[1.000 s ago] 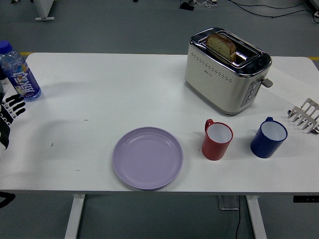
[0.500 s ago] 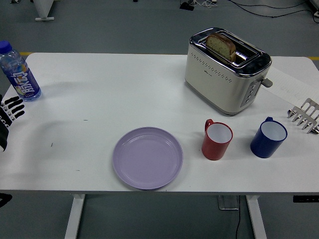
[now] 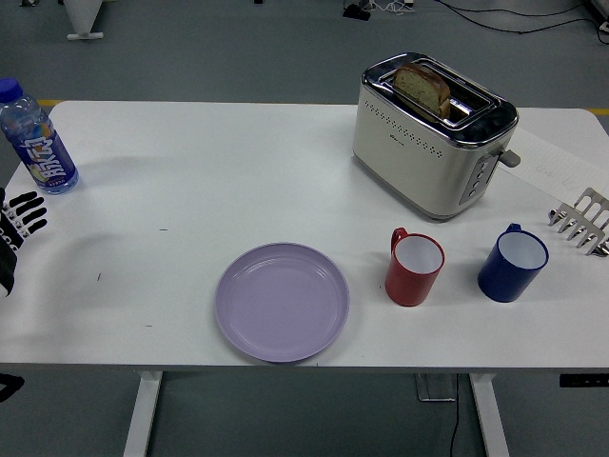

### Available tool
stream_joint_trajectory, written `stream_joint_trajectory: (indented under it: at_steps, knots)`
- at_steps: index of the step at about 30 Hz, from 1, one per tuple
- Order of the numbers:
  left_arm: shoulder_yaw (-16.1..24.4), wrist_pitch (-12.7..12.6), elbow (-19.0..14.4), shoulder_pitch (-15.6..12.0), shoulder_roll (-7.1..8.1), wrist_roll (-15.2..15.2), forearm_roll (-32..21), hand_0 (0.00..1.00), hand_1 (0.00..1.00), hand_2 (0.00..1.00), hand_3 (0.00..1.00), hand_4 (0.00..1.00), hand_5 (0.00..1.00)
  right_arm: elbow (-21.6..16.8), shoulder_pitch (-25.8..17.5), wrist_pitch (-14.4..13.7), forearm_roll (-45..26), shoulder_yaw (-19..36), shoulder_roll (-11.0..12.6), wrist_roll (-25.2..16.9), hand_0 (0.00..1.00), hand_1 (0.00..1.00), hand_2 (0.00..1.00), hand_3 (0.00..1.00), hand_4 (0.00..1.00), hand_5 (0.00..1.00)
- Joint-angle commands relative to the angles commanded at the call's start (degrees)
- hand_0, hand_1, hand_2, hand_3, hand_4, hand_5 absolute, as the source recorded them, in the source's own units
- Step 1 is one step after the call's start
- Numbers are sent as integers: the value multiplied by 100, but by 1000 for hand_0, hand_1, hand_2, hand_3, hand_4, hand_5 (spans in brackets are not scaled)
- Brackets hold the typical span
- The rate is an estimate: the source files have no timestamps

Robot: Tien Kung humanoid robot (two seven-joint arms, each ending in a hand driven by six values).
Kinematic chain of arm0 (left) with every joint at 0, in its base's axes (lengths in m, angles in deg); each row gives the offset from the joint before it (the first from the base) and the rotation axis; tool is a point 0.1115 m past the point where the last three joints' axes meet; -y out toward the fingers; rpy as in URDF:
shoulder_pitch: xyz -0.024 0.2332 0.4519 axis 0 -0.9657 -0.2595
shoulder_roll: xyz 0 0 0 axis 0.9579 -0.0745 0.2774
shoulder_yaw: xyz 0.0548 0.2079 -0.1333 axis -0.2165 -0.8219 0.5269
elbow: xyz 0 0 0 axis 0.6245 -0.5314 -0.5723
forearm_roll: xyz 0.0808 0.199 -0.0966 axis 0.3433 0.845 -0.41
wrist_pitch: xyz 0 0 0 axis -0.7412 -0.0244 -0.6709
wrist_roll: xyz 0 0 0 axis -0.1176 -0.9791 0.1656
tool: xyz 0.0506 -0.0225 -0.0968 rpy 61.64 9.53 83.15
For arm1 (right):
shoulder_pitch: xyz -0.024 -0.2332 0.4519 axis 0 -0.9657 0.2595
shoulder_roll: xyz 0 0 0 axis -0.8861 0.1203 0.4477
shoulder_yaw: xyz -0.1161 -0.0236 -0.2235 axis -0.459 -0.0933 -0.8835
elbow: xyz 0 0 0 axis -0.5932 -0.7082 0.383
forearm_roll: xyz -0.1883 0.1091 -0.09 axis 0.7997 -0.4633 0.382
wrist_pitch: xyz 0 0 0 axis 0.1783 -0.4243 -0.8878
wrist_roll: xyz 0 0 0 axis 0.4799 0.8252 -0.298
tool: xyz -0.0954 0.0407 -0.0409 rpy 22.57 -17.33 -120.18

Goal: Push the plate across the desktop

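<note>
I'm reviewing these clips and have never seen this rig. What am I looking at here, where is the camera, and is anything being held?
This is one view from a camera high on a humanoid robot, looking down over a white table. The black-and-white shape at the left edge is the robot's left hand, fingers spread, holding nothing. The right hand is not in view. On the table lie a purple plate, a red mug, a blue mug, a toaster with bread in it, a water bottle and a metal utensil. The plate is untouched.
</note>
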Motion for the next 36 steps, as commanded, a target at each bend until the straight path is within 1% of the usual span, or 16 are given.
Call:
stream_joint_trajectory:
  at_steps: [27,33,36]
  knots:
    - [45,-76,55,32,-36,-5,-15,734,750,726,670,634,998,0,62,-3,-9,4,4,-12,641,607,673,614,197,128]
    - [60,-74,72,27,-41,-2,-13,732,749,726,670,635,998,0,65,2,-18,-11,7,-15,641,607,673,613,194,125]
    - [62,-25,68,26,-46,-3,19,732,749,726,670,635,998,0,66,4,-18,-12,10,-18,641,607,673,613,194,125]
